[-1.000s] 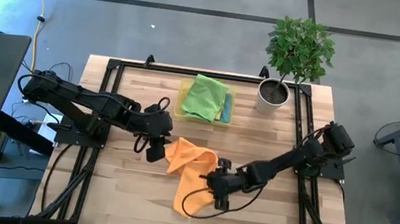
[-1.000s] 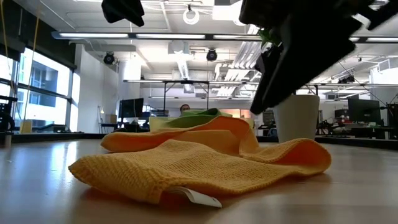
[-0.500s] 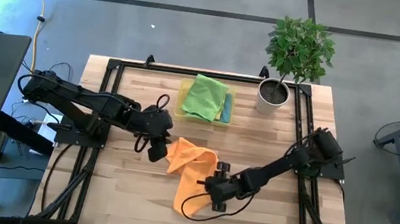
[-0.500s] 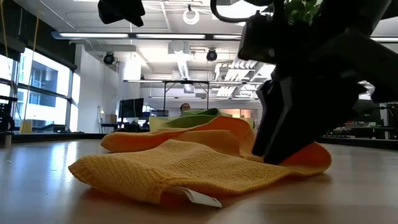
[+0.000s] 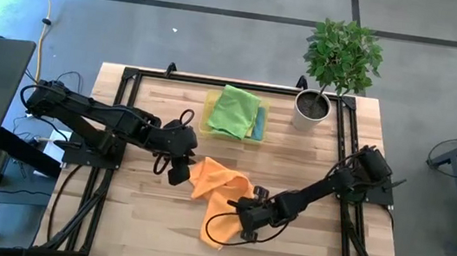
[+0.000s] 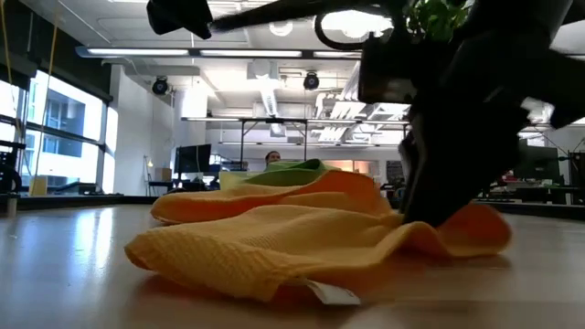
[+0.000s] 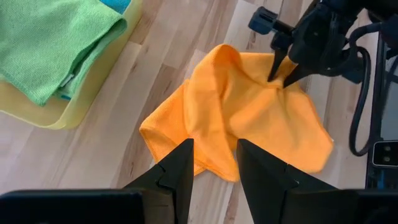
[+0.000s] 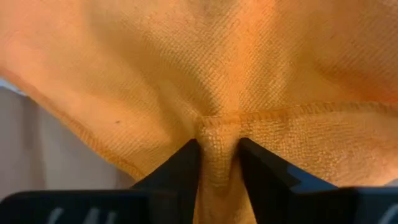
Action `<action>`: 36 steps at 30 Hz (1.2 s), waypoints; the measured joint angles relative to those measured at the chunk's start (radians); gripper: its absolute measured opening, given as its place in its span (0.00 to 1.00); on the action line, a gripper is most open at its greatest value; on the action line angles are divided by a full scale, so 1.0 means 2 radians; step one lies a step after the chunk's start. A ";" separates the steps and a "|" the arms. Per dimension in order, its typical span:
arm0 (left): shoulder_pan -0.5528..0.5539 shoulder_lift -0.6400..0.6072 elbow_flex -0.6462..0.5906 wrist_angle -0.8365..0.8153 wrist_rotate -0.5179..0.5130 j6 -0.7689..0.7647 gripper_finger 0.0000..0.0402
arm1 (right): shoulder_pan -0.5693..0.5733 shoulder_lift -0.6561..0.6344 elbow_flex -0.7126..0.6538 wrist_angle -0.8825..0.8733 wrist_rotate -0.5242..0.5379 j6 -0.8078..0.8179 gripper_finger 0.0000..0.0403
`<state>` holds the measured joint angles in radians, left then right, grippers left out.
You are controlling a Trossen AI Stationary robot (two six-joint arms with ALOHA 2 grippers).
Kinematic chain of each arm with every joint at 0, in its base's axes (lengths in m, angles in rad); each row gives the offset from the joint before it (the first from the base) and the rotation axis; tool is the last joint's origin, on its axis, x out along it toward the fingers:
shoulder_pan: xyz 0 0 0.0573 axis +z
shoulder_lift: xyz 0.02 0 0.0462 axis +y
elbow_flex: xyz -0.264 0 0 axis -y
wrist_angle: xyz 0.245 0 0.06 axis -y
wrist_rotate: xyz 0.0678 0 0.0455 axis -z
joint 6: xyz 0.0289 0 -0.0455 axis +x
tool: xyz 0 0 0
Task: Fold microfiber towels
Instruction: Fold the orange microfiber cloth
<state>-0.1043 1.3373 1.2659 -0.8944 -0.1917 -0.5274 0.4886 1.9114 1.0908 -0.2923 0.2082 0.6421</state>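
One orange towel (image 5: 214,187) lies rumpled on the bench (image 5: 138,222). Right end effector (image 8: 217,163) pinches its hemmed edge. Left end effector (image 7: 212,162) hovers beside it, fingers narrowly parted, empty.

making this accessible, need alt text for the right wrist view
Close-up of the right gripper pinching a bunched hem of the orange towel between its two dark fingers. The cloth fills nearly the whole picture, with a sliver of pale table showing at one side.

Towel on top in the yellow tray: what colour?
Green towel, with a blue one peeking out beneath. Clearest in the left wrist view.
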 joint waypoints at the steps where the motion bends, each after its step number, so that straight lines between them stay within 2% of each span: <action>1: 0.000 0.000 0.000 0.000 0.000 0.000 0.28 | 0.000 -0.003 0.000 -0.004 -0.005 0.006 0.26; 6: 0.000 0.000 0.000 0.000 0.000 0.000 0.28 | 0.001 -0.034 -0.002 -0.018 -0.012 0.007 0.21; 12: 0.000 0.000 0.000 0.000 0.001 0.000 0.28 | 0.003 -0.062 -0.001 -0.038 -0.007 0.004 0.20; 25: -0.001 0.000 0.000 0.000 0.017 -0.009 0.28 | 0.003 -0.067 -0.001 -0.061 0.003 0.019 0.20; 28: -0.001 0.000 -0.003 0.002 0.017 -0.009 0.28 | 0.003 -0.067 -0.001 -0.067 0.006 0.025 0.16; 32: -0.001 -0.001 -0.024 0.008 0.017 -0.009 0.28 | 0.004 -0.067 -0.001 -0.073 0.012 0.029 0.03; 36: -0.001 -0.001 -0.046 0.017 0.017 -0.009 0.29 | 0.004 -0.068 -0.001 -0.080 0.011 0.056 0.02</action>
<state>-0.1066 1.3361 1.1746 -0.8606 -0.1581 -0.5461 0.4957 1.7746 1.0882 -0.4526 0.2304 0.7537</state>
